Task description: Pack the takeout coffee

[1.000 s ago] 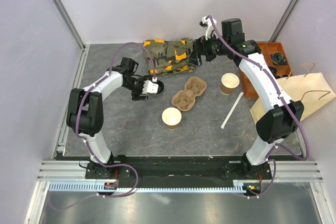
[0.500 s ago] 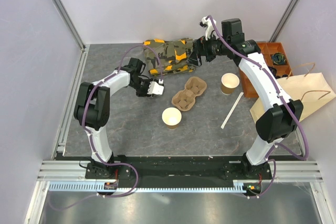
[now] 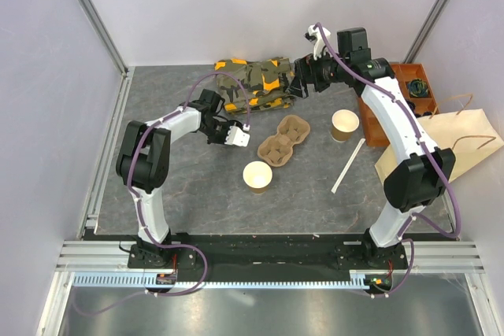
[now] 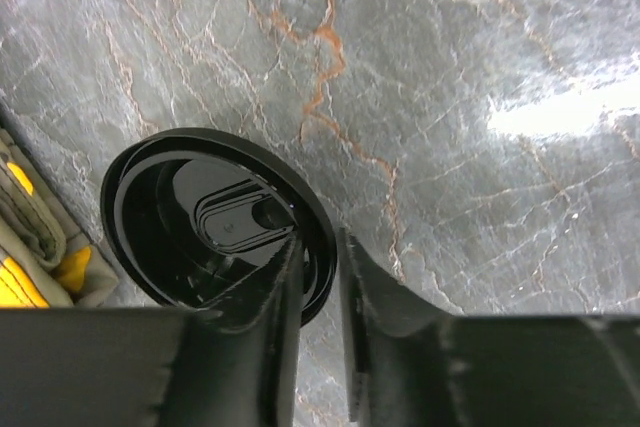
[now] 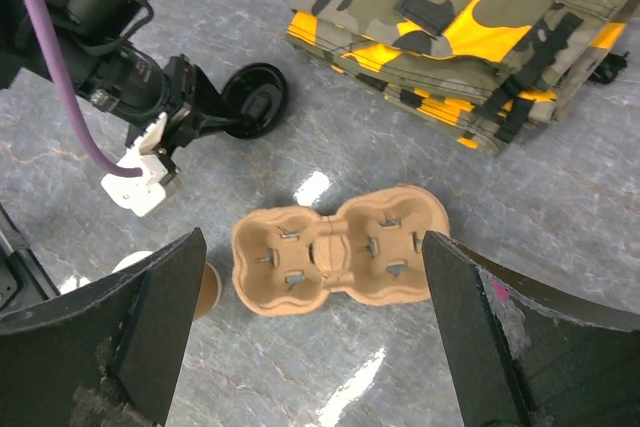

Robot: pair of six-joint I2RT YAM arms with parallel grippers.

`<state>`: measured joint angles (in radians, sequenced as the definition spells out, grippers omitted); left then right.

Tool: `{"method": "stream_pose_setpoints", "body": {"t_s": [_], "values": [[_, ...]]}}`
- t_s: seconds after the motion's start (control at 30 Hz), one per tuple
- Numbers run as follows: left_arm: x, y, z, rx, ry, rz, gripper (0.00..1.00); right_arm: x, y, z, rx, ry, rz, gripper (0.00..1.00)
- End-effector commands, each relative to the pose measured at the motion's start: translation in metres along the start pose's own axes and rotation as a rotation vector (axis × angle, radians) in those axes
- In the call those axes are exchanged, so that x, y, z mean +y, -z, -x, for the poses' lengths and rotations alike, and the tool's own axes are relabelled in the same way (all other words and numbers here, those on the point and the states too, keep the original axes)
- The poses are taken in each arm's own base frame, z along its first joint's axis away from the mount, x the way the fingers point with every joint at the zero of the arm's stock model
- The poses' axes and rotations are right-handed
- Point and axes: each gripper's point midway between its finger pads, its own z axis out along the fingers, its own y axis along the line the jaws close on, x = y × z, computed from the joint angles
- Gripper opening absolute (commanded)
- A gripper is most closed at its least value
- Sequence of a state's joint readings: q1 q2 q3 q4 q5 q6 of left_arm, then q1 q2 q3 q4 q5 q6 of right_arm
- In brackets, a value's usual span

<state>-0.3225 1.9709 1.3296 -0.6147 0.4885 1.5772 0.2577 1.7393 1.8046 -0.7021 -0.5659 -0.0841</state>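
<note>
Starting at the left gripper (image 4: 320, 247), we see its jaws standing narrow astride the rim of the black lid (image 4: 190, 207). One finger is over the lid's hollow and the other is just outside it, above the table (image 4: 480, 67). The rim shows in the slit between them, but we cannot tell whether the pads already bite.

We judge the step in hand to be picking up this lid. To do it well we would pinch the rim alone, firmly enough to hold but not so hard that the thin plastic buckles. Then we would lift straight up and keep the lid level, so it can later seat squarely on a cup.

The lid lies flat on the table, just beside the folded camouflage bag (image 3: 252, 80) and left of the pulp carrier (image 3: 283, 139). Being round, it has no long axis; its own axis stands vertical, and we cannot say for sure which face is up. The oblong sip mark at its middle runs roughly across the left wrist view.

The tan cup (image 3: 344, 124) stands upright and unlidded right of the carrier, its long axis vertical and its mouth up, so the takeout coffee is not yet assembled. A paler-lined cup (image 3: 257, 176) stands nearer us.

The right gripper (image 5: 320, 337) hangs wide open and empty above the carrier, and the paper bag (image 3: 449, 143) lies far right
</note>
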Motion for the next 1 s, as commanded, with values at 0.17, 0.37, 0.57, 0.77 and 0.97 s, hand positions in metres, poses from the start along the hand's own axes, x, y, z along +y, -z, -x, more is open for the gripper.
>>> {"method": "stream_pose_setpoints", "body": {"t_s": [0.17,0.37,0.57,0.77,0.97], "values": [[0.016,0.045,0.052,-0.149,0.1,0.072,0.03,-0.016,0.023,0.018,-0.008,0.102,-0.078,0.98],[0.005,0.152,0.176,-0.552,0.364,0.009,0.02,0.007,0.046,0.025,-0.059,0.261,-0.017,0.98],[-0.032,0.22,0.253,-0.849,0.551,-0.151,0.02,0.04,0.08,0.015,-0.147,0.391,0.032,0.98],[-0.069,0.265,0.298,-1.023,0.669,-0.429,0.02,0.089,0.126,0.034,-0.343,0.573,0.082,0.98],[-0.096,0.279,0.315,-1.019,0.749,-0.581,0.02,0.128,0.148,0.026,-0.443,0.726,0.087,0.98]]}}
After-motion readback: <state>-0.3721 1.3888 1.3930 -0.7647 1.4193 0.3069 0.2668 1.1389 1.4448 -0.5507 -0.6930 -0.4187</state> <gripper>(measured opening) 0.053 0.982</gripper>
